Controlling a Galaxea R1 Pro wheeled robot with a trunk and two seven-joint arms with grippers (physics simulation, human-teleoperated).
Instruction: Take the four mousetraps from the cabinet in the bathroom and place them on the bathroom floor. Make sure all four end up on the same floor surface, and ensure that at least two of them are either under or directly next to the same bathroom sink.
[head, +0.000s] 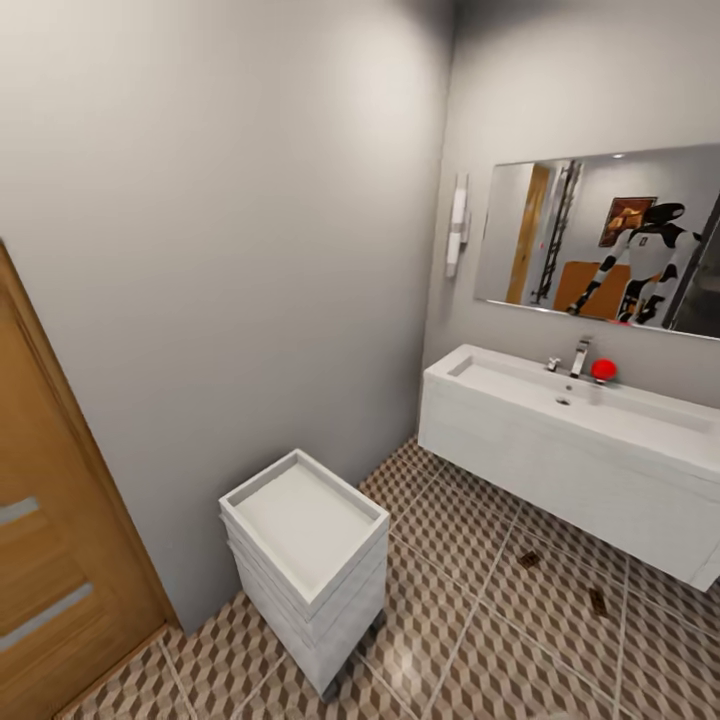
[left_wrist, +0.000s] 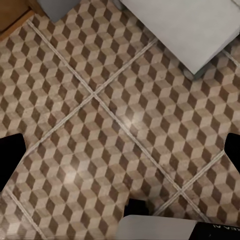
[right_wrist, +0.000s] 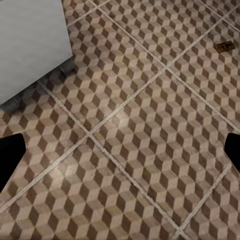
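Mousetraps lie on the bathroom floor (head: 470, 600): two small dark, flat shapes on the tiles in front of the sink (head: 560, 400), one (head: 529, 559) just before the vanity's front and the other (head: 598, 601) a little farther out. They are too small in the head view to show wire or wood; the right wrist view catches one (right_wrist: 223, 46) as a tan rectangle with dark marks, flat on a tile.

Largest is the floor itself, square tiles printed with brown, beige and white cubes and split by pale grout lines. It runs open and bare between the sink and a white boxy unit (head: 305, 560) that stands against the grey wall near a wooden door (head: 60, 560). The sink is a long white basin on a plain white vanity along the far wall, with a chrome tap (head: 579, 357), a red round thing (head: 603, 369) beside it, and a mirror (head: 600, 240) above.

Both wrist views look down on bare tiles. The left gripper (left_wrist: 120, 155) and the right gripper (right_wrist: 120, 155) have their dark fingertips spread wide at the picture edges, nothing between them.
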